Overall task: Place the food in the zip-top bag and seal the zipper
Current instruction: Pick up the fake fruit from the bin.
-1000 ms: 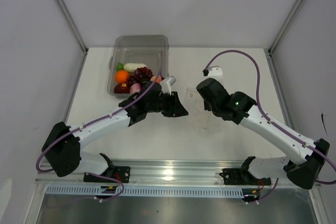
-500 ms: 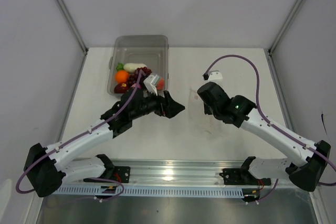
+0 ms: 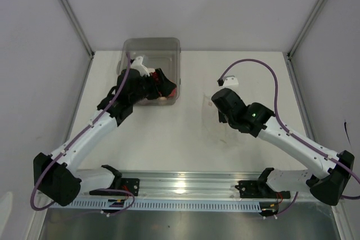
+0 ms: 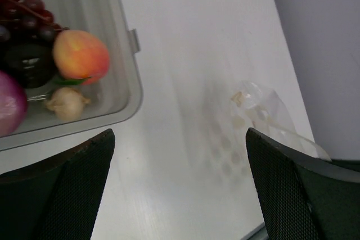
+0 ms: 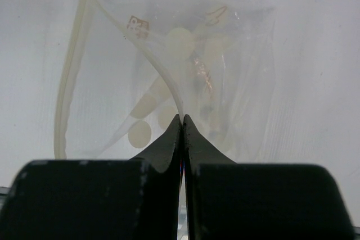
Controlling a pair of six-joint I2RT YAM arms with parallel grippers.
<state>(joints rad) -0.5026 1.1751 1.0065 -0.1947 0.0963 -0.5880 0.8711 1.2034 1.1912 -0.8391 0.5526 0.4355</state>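
Observation:
The food lies in a clear bin (image 4: 115, 54): a peach (image 4: 81, 55), dark grapes (image 4: 28, 12), a pink bulb (image 4: 8, 102) and a small pale garlic-like piece (image 4: 66, 102). My left gripper (image 3: 163, 86) hangs over the bin's right end, open and holding nothing; its fingers (image 4: 56, 189) frame the bin's corner and bare table. The zip-top bag (image 5: 185, 66) hangs floppy from my right gripper above the table, also seen faintly as the bag (image 4: 264, 113) in the left wrist view. My right gripper (image 5: 182, 117) is shut on the bag's mouth edge, on the zipper (image 5: 163, 77).
The bin's rim (image 3: 152, 42) sits at the table's back left, against the wall. White table (image 3: 169, 139) stretches between the two arms. The right arm's purple cable (image 3: 264, 63) arcs above the table's back right.
The left arm swung from the table's middle, near the bag, back and left to over the bin, and its jaws opened wide. The right gripper stayed shut on the bag.

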